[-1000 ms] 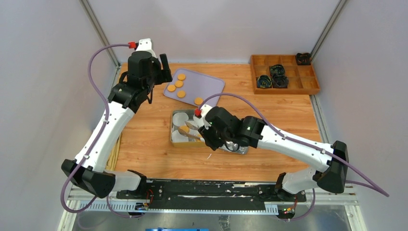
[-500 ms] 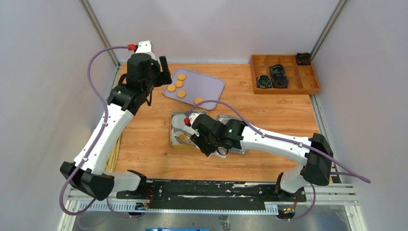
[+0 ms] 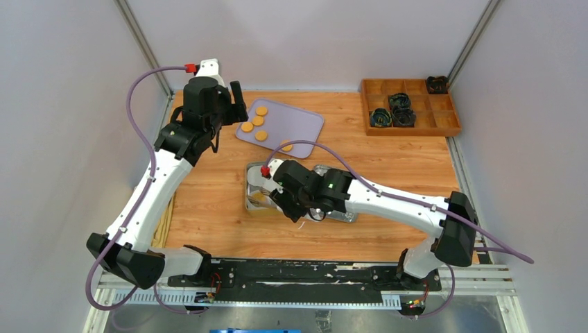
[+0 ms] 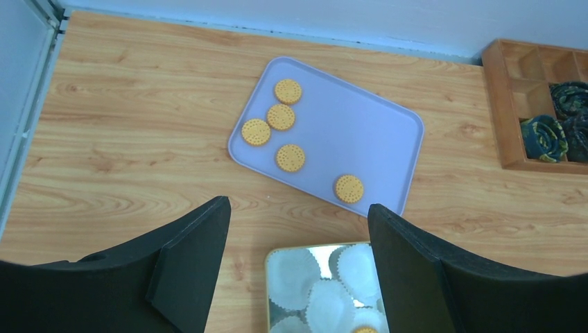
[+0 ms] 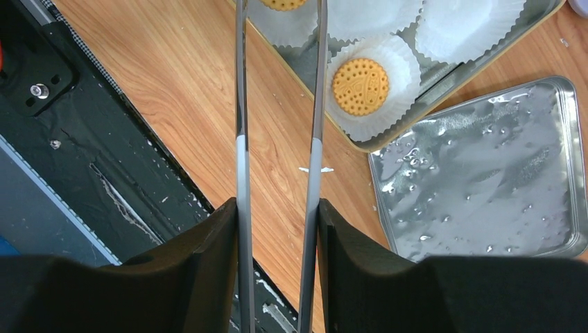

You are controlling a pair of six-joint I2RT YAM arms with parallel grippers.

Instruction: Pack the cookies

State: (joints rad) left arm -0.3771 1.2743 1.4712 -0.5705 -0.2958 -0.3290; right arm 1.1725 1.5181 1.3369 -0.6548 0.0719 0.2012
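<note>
Lavender tray [image 3: 305,125] on a wooden table [image 3: 208,208].
Right of it, a divided wooden box [image 3: 378,88] holding dark coils [image 3: 401,107]; nearer, a silver lid [image 5: 485,173] lies flat.

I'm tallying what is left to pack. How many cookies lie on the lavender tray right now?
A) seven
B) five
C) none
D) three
B: the left wrist view shows five cookies on the lavender tray, four clustered at one end and one apart near the tray's near edge.
</note>
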